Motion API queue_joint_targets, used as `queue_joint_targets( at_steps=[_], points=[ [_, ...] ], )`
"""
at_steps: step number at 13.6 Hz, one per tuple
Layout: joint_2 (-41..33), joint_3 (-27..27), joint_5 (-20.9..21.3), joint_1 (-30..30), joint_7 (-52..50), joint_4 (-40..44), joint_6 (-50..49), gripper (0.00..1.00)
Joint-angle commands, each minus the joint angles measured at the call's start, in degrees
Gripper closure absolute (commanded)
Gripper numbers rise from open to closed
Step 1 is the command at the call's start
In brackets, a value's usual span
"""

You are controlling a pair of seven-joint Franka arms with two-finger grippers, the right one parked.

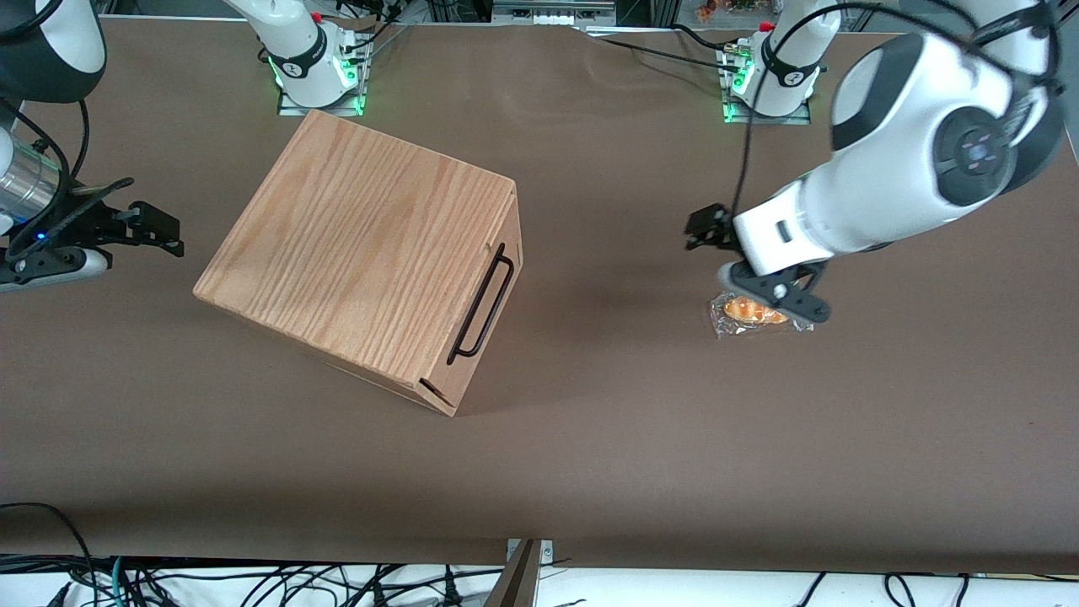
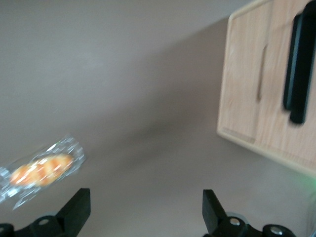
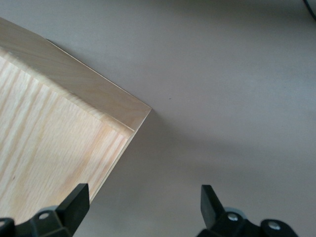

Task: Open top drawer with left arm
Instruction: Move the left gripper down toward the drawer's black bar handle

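A: Where is the gripper (image 1: 716, 232)?

B: At middle right of the front view, at the end of the left arm (image 1: 893, 181), above the brown desk (image 1: 590, 438); it hangs well above the level of a clear-wrapped orange snack (image 1: 753, 312); its fingers (image 2: 79, 210) stand wide apart with nothing between them.

A: And the top drawer (image 1: 485, 308)?

B: Left of centre in the front view, in the oak cabinet (image 1: 362, 253); it looks closed, its front flush with the cabinet; the black bar handle (image 1: 482, 303) runs along that front, facing the gripper, well apart from it.

A: Does the wrist camera show it?

B: Yes; the handle (image 2: 298, 64) and the snack (image 2: 42, 169) both appear, with bare desk between them.
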Motion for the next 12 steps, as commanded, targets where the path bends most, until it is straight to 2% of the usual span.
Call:
queue_joint_targets(
  at_steps=[1,2,5,12],
  points=[
    [3.96,0.68,-1.2,-4.72,-6.66,3.99,6.49,0.0],
    [5.1,0.68,-1.29,-5.6,-7.46,3.99,10.18,0.0],
    [8.79,0.59,-5.76,-9.03,-7.21,3.99,19.33,0.0],
    [15.12,0.59,-5.78,-16.41,-7.38,2.94,36.13,0.0]
  ],
)
